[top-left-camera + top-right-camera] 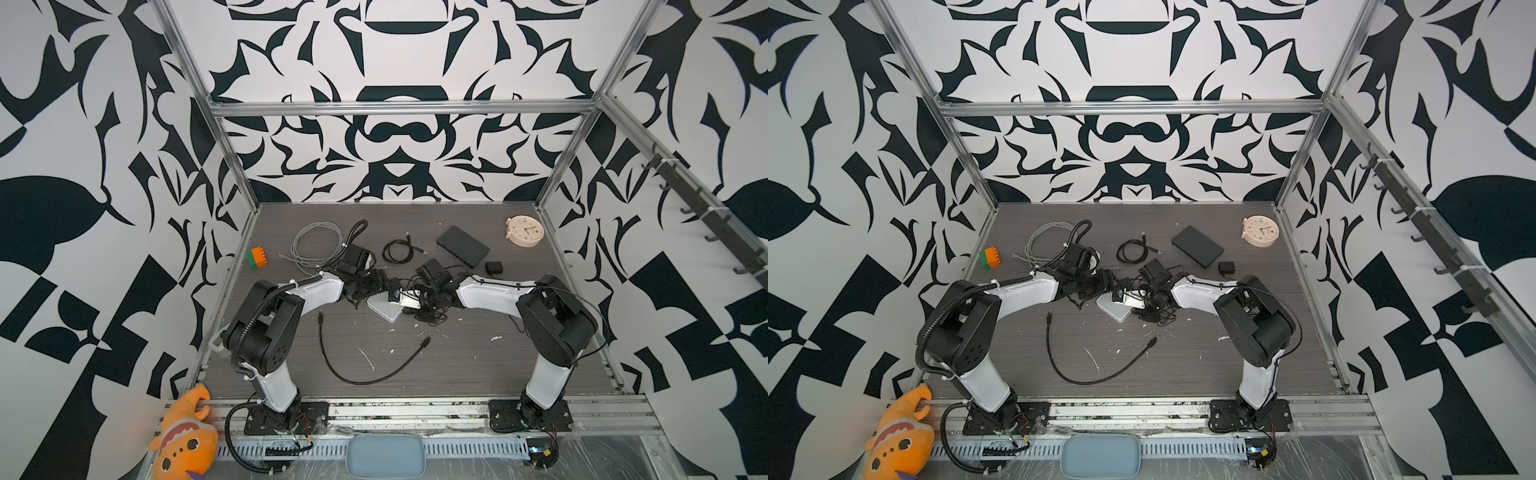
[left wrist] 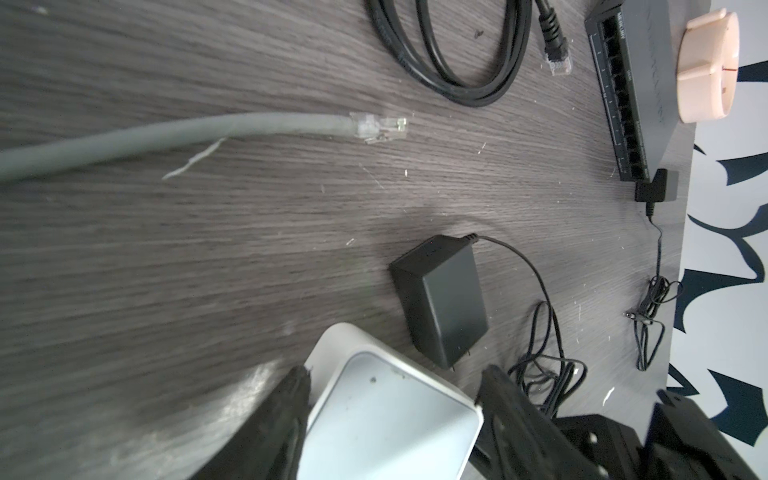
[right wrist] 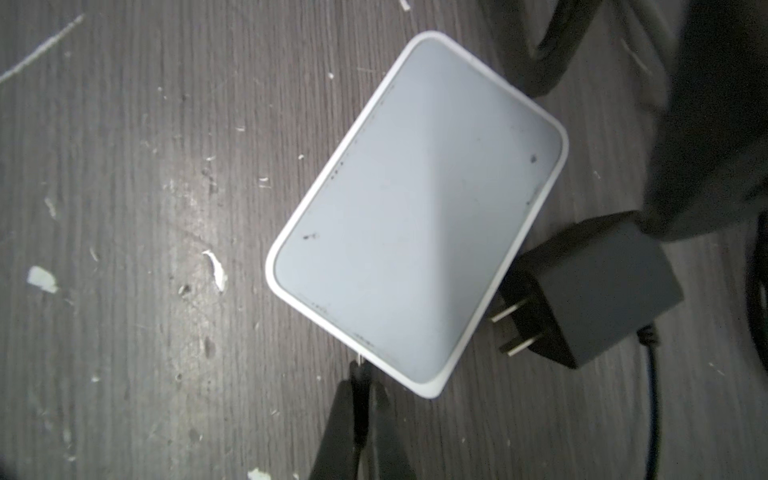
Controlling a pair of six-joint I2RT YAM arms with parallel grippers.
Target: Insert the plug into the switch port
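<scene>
**Operator:** Where is the plug relative to the tool?

**Describer:** Your right gripper [image 3: 362, 399] has its fingers pressed together on the plug [image 3: 360, 368], pinching its thin black barrel. The metal tip pokes out past the fingertips, just beside a short side of the white switch [image 3: 415, 208], near the middle of the table [image 1: 457, 365]. I cannot tell whether the tip has entered a port, because that face of the switch is hidden.

**Operator:** And my other arm?

**Describer:** Your left gripper [image 2: 392, 386] is spread wide around the same switch. Its fingers are still open and raised above the table, not holding it.

**Operator:** How many of each thing?

**Describer:**
- One plug and two grippers.
- Two switches: the white one, and a black switch [image 1: 463, 246] toward the far right corner.
- Two adapters: a black power adapter [image 3: 598, 286] just beside the white switch with its two prongs facing it, and a smaller adapter [image 1: 493, 267] beside the black switch.
- Three cables: a grey coil [image 1: 318, 245] toward the far left corner, a black coil [image 2: 473, 97] near the middle of the far edge, and a loose black cable [image 1: 370, 382] toward the near edge.
- One clock [image 1: 525, 231] in the far right corner.
- One orange and green brick [image 1: 257, 257] by the left edge.

**Operator:** How does the plug look?

**Describer:** It is a slender dark cylinder ending in a small silver pin, and it is narrower than the fingers pinching it. The white switch is a rounded rectangle with a white rim and a pale grey top marked by a few dark specks.
</scene>
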